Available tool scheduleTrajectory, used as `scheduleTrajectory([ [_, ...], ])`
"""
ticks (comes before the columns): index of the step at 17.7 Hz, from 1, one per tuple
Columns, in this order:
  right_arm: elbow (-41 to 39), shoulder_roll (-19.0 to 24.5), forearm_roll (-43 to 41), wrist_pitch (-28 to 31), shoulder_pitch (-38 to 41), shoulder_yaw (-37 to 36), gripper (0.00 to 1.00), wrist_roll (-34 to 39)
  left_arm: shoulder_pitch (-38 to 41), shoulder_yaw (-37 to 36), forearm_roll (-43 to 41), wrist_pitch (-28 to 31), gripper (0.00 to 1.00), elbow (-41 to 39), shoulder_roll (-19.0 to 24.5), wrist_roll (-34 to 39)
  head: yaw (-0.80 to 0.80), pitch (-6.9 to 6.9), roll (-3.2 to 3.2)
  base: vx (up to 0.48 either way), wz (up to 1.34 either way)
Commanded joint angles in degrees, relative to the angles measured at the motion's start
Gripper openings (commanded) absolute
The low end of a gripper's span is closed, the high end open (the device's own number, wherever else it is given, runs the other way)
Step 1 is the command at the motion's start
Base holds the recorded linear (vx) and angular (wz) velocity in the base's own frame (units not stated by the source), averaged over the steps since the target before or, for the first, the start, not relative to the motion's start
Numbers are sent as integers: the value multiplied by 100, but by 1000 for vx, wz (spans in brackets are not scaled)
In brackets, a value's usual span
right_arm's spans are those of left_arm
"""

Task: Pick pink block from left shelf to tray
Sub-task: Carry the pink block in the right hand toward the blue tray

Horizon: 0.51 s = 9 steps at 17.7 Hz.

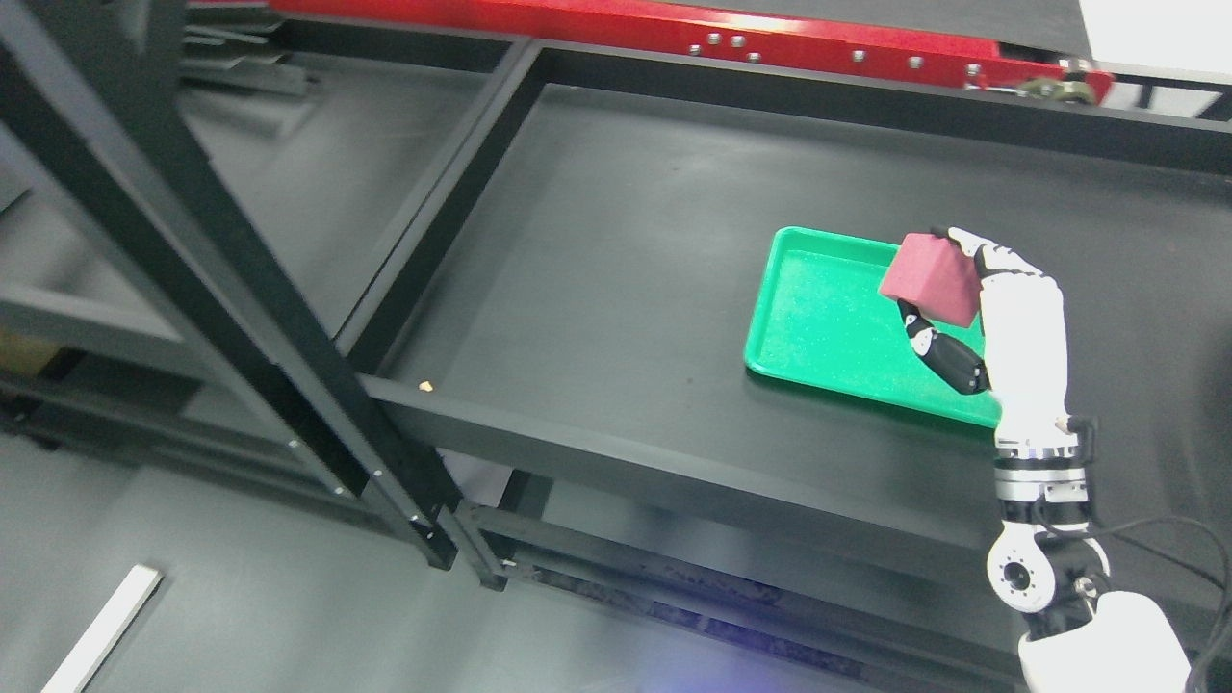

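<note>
Item: pink foam block (930, 278), which I see grasped in right hand (1011, 327) fingers (948, 361), above shallow green plastic tray (818, 322).

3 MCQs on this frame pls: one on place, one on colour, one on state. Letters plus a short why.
1. Where is the pink block?
A. lying on the floor
B. held up over the green tray
C. on the shelf at the far left

2. What colour is the tray?
A. green
B. blue
C. yellow

3. What is the state of the right robot hand?
A. open, holding nothing
B. out of view
C. shut on the block

Answers: 1 B, the block sits in the fingers over the tray's right part. 2 A, the tray is bright green. 3 C, thumb and fingers clamp the block.
</note>
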Motion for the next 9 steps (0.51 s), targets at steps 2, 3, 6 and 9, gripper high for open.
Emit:
scheduleTrajectory([
  [2,-250,-92,-41,-61,-42,-44,5,-169,0,0,0,-4,100,-100,100,2,0,0,0,-62,438],
  [3,-259,-101,-103,-105,-42,-44,5,-213,0,0,0,-4,100,-100,100,2,0,0,0,-60,459],
  [6,-259,-136,-270,-211,-7,-61,5,-223,0,0,0,-4,100,-100,100,2,0,0,0,-69,565],
  [9,-250,-136,-279,-211,63,-70,5,-223,0,0,0,-4,100,-100,100,2,0,0,0,-79,588],
])
